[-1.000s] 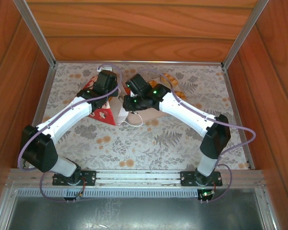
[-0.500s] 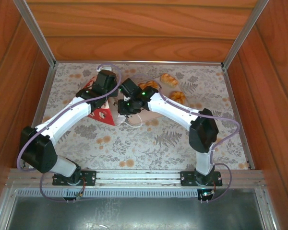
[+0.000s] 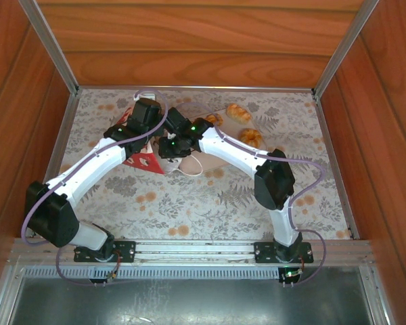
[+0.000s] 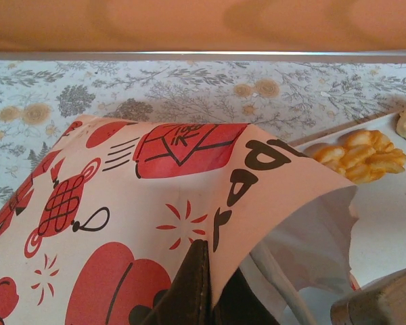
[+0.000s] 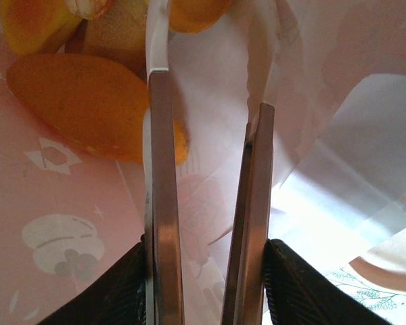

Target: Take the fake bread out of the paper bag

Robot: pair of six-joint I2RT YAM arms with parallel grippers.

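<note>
Progress looks to me about halfway. Three pieces of fake bread (image 3: 238, 112) lie outside the paper bag (image 3: 141, 161), on or near the tray (image 3: 215, 162) that stretches away from the bag's mouth. From the left wrist I can see two of them, the braided loaf (image 4: 358, 154) and part of another, resting just past the bag's open edge.

My left gripper (image 4: 204, 274) is clamped tight on the bag's printed upper panel and holds it lifted, so the mouth gapes toward the tray. My right gripper (image 5: 210, 91) is inside that mouth. Its jaws stand a narrow gap apart, holding a pair of metal tongs, and I can make out nothing between the tongs' arms except the bag's pale lining behind, so I judge they are carrying nothing.

Deeper inside the bag, ahead of the fingertips, at least two orange pieces (image 5: 81, 108) are waiting. One long smooth piece lies against the outer side of one arm of the tongs, and more are bunched at the bag's far end. They overlap and are cropped, so I cannot count them exactly.

What is left, as I read it, is to close on each remaining piece, draw it out through the mouth and set it down beside the bag with the others. The nearest piece sits off to the side of the tongs' arms rather than between them, so I would need to line up on it first.
</note>
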